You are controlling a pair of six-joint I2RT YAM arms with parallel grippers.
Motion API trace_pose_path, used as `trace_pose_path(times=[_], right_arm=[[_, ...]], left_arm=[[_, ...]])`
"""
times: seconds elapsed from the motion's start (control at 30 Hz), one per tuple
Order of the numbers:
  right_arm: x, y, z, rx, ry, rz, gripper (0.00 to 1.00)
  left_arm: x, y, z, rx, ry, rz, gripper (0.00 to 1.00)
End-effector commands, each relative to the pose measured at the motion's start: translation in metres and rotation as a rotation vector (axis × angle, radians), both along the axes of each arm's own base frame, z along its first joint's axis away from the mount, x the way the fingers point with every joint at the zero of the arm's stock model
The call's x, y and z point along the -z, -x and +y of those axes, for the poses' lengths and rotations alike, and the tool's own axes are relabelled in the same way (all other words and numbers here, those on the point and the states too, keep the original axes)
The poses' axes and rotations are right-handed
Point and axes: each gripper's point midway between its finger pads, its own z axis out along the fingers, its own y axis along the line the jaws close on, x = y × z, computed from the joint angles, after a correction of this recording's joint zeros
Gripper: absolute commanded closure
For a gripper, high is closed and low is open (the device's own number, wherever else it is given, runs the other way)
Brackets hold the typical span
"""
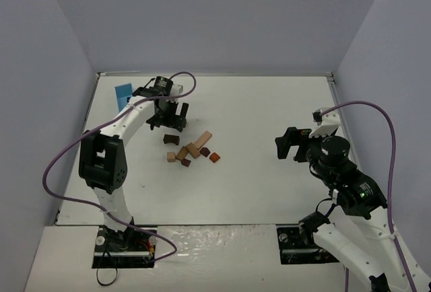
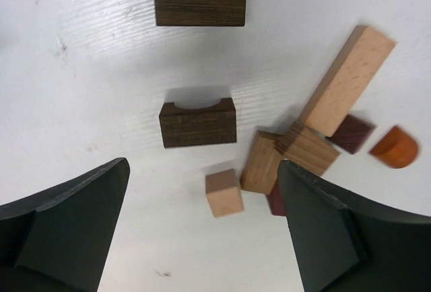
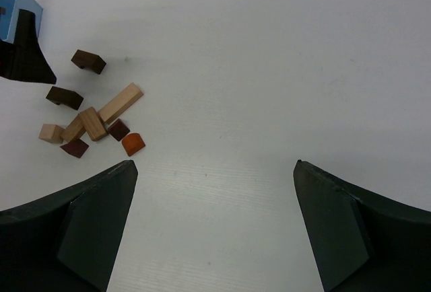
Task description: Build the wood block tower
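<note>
Reaching over a white table [image 1: 269,103], the left arm [image 1: 101,161] of a two-arm robot stretches to the far left. Its left gripper [image 1: 168,124] hangs with jaws wide apart and empty above the left side of the scattered wood blocks [image 1: 190,149], probably lining up a first pick. No tower has been started, and every piece lies on the table near the centre-left.

The right arm [image 1: 350,191] waits well apart on the right. The right gripper [image 1: 287,147], likewise spread and holding nothing, is turned left toward the pile. That stance seems to keep it out of its partner's way.

A light blue box [image 1: 123,94] sits at the far left edge, apart from the blocks.

Among the pieces, the long tan bar [image 2: 347,80] lies slanted, its near end against two brown blocks [image 2: 306,147]. Whether those two overlap or merely touch is hard to tell from the wrist view.

To their left a plain dark brown slab [image 2: 199,1] lies farthest away. A notched dark brown block [image 2: 198,122] rests nearer, centred ahead of the open fingers [image 2: 74,225], and looks the likeliest piece to be taken.

A small tan cube [image 2: 223,192] sits just near of it. A rounded reddish-orange piece [image 2: 394,147] lies at the right fringe.
</note>
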Motion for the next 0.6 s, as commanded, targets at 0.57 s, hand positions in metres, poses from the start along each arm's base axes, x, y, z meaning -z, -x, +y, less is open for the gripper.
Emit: trace_pose_path(times=[0.57], right_arm=[[-0.009, -0.022, 0.020, -0.048, 0.008, -0.005, 0.00]], left_arm=[[-0.010, 0.015, 0.000, -0.271, 0.003, -0.002, 0.08]])
